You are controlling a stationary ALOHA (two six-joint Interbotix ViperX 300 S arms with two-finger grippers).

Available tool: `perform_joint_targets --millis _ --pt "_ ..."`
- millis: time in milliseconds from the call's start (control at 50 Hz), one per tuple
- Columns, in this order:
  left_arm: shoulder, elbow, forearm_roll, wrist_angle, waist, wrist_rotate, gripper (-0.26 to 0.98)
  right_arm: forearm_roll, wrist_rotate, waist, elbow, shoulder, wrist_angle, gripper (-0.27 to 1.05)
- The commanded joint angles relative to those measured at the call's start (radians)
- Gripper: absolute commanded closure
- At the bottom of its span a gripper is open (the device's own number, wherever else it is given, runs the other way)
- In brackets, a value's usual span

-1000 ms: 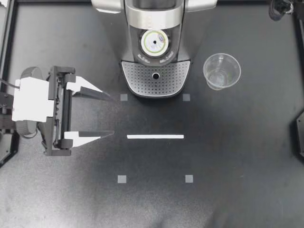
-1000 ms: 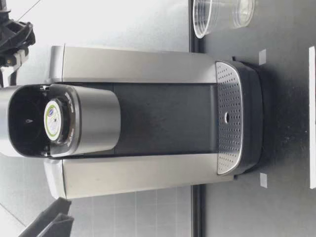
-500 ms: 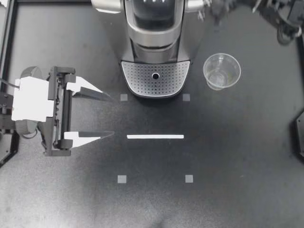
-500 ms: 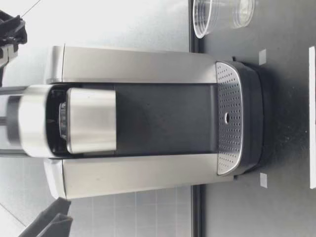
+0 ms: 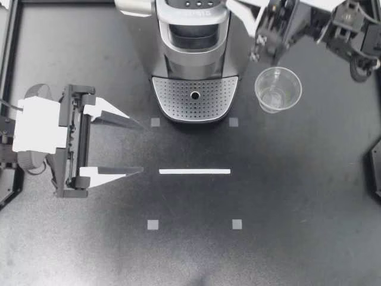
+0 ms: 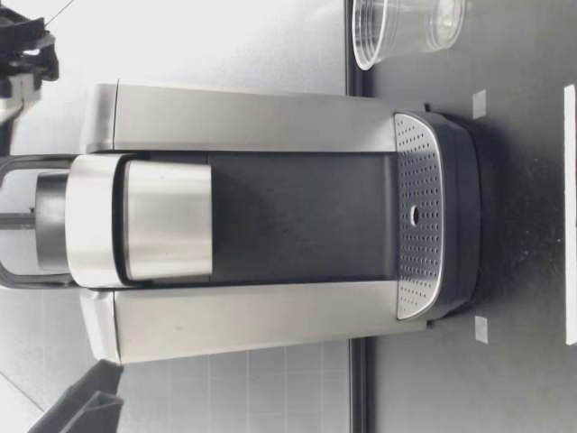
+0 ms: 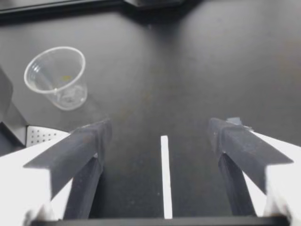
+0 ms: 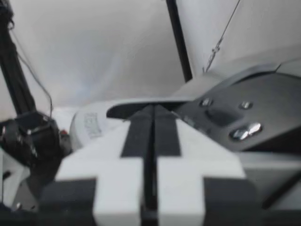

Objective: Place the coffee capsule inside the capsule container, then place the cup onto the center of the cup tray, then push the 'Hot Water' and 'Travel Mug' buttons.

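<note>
The matte black counter [image 5: 286, 202] carries a steel-and-black coffee machine [image 5: 193, 53] at its far middle, lid partly raised, its perforated metal tray [image 5: 172, 98] facing the front. My left claw [image 5: 141, 148] sits left of the tray, its dark wedge fingers spread wide and holding nothing. My right claw [image 5: 244, 9] is at the machine's top right corner, fingers pressed together and empty, with the round buttons [image 8: 242, 133] just ahead. The clear plastic cup [image 5: 278, 89] stands upright on the counter just right of the tray, close to my right arm, and a white strip [image 5: 194, 171] and small grey squares [image 5: 153, 224] mark the counter in front.
</note>
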Motion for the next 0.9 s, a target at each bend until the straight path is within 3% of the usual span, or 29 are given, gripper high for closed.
perform_joint_targets --millis 0,420,880 --pt "-0.012 -0.008 -0.002 -0.008 0.000 -0.002 -0.04 0.002 0.002 0.015 0.006 -0.021 -0.005 0.70" --pt "-0.012 -0.003 -0.006 -0.009 0.000 -0.002 -0.04 0.008 0.057 0.021 0.092 -0.057 -0.005 0.70" --pt "-0.012 0.003 -0.009 -0.009 0.000 -0.002 -0.04 0.009 0.075 0.041 0.118 -0.087 -0.011 0.70"
